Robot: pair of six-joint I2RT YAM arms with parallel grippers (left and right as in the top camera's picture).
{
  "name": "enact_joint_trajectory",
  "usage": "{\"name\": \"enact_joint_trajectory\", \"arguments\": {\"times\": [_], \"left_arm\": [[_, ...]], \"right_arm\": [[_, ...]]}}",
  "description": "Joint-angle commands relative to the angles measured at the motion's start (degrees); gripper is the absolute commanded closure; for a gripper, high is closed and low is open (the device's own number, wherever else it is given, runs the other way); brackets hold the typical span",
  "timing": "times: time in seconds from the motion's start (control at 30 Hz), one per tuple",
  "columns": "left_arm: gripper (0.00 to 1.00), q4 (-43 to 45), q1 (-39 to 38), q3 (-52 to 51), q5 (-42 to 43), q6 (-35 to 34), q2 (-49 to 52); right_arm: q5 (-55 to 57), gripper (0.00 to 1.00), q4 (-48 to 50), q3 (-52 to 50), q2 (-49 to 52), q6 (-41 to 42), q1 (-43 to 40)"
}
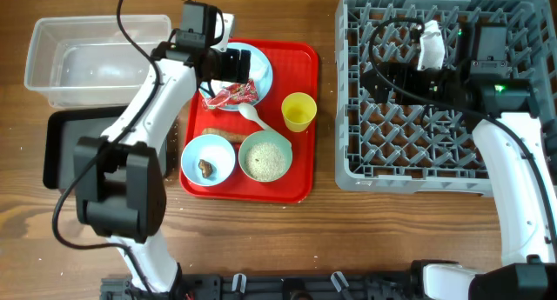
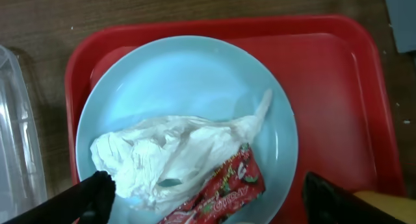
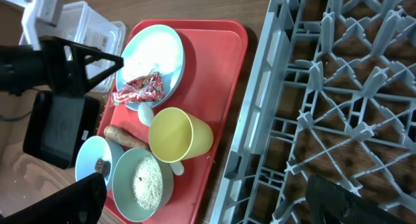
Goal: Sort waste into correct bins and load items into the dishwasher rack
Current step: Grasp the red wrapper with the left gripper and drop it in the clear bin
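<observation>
The pale blue plate (image 1: 261,70) sits at the back of the red tray and holds the crumpled white napkin (image 2: 156,159) and the red shiny wrapper (image 2: 227,188). My left gripper (image 2: 205,191) hovers open just over them, empty; it also shows in the overhead view (image 1: 237,67). A mint bowl of rice (image 1: 265,157), a light blue bowl with a brown lump (image 1: 207,161), the orange-brown food piece (image 1: 218,133), the white spoon (image 1: 252,116) and the yellow cup (image 1: 298,111) are on the tray. My right gripper (image 1: 381,74) is open and empty above the grey rack (image 1: 435,152).
The clear tub (image 1: 96,61) stands at the back left, the black tray (image 1: 65,148) in front of it, both left of the red tray (image 1: 300,178). The rack fills the right side. My left arm reaches across the black tray and the tray's left edge.
</observation>
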Motion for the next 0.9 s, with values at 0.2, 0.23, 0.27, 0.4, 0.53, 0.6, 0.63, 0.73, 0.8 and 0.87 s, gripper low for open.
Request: {"name": "enact_joint_trajectory", "arguments": {"times": [0.2, 0.23, 0.27, 0.4, 0.53, 0.6, 0.63, 0.73, 0.8, 0.87], "left_arm": [[0.0, 0.55, -0.13, 0.83, -1.81, 20.33, 7.32], [0.01, 0.7, -0.13, 0.83, -1.81, 22.03, 8.39], [0.02, 0.94, -0.2, 0.83, -1.79, 24.2, 9.62], [0.04, 2.91, -0.2, 0.81, -1.84, 26.53, 13.94], [0.45, 3.96, -0.2, 0.83, -1.81, 26.51, 14.84], [0.96, 4.55, -0.2, 0.83, -1.84, 26.29, 14.84], [0.96, 4.59, -0.2, 0.83, -1.81, 26.27, 14.84], [0.96, 5.22, -0.2, 0.9, -2.1, 24.46, 14.56], [0.96, 5.38, -0.17, 2.05, -4.72, 18.12, 13.51], [0.96, 5.01, -0.17, 3.78, -9.14, 10.45, 11.08]], "right_arm": [[-0.96, 0.0, -0.31, 1.36, 0.5, -0.15, -0.02], [-0.96, 0.0, -0.28, 1.36, 0.5, -0.17, -0.02], [-0.96, 0.0, -0.13, 1.36, 0.5, -0.17, -0.02], [-0.94, 0.01, -0.33, 1.36, 0.5, -0.17, -0.02], [-0.52, 0.0, -0.28, 1.36, 0.5, -0.15, -0.02], [-0.52, 0.0, -0.28, 1.36, 0.5, -0.13, -0.02], [-0.55, 0.0, -0.28, 1.36, 0.5, -0.15, -0.02], [-0.55, 0.0, -0.26, 1.36, 0.5, -0.13, -0.02], [-0.57, 0.0, -0.31, 1.36, 0.5, -0.09, -0.02], [-0.55, 0.0, -0.28, 1.36, 0.5, 0.9, -0.02]]}}
